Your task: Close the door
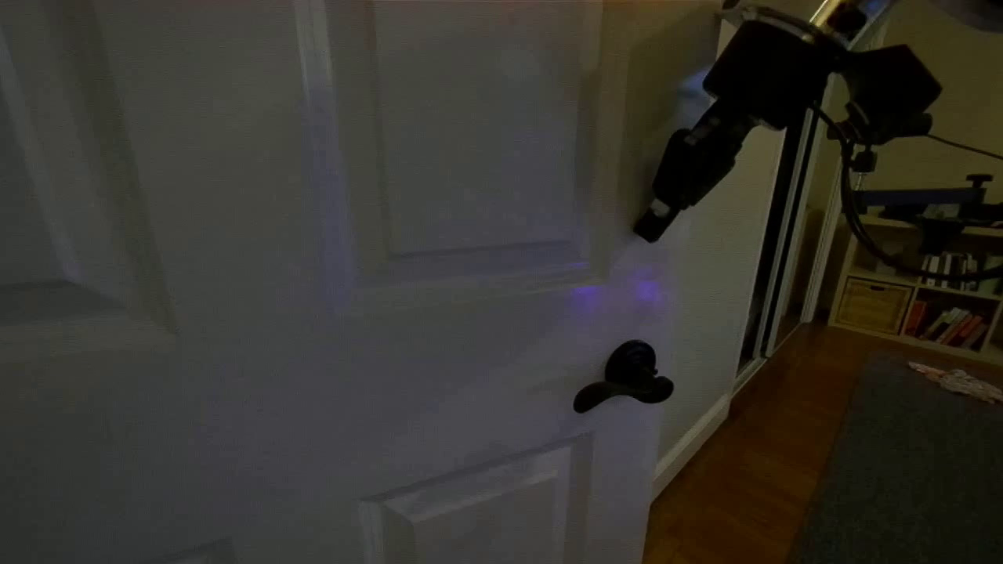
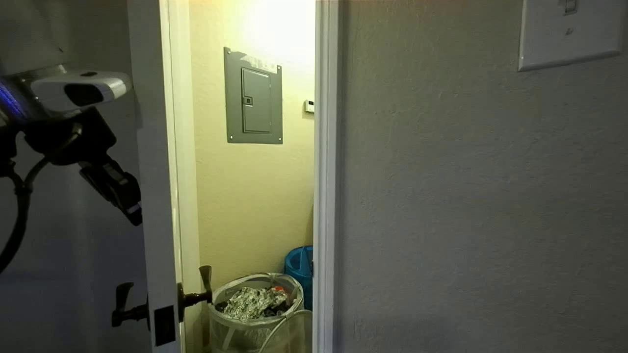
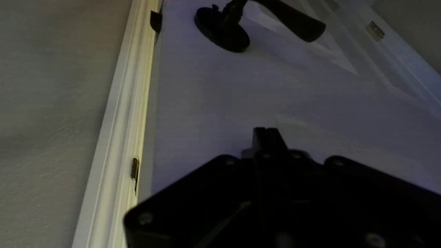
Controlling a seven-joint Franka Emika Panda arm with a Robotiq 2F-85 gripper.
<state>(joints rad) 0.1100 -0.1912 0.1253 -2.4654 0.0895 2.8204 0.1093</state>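
Held the gripper (image 3: 266, 131) pinched narrow, tilted down above the black lever handle (image 1: 629, 377), near the white door (image 1: 337, 352); could not tell if touching it. Saw the door ajar, apart from its frame (image 2: 325, 176), with a hamper (image 2: 234, 321) and grey panel (image 2: 259, 113) beyond.

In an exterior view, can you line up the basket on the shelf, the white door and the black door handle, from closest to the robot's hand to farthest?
1. The door: closest, right by the tip of the hand.
2. The black handle: on the door, below the hand.
3. The basket: farthest, way back across the room.
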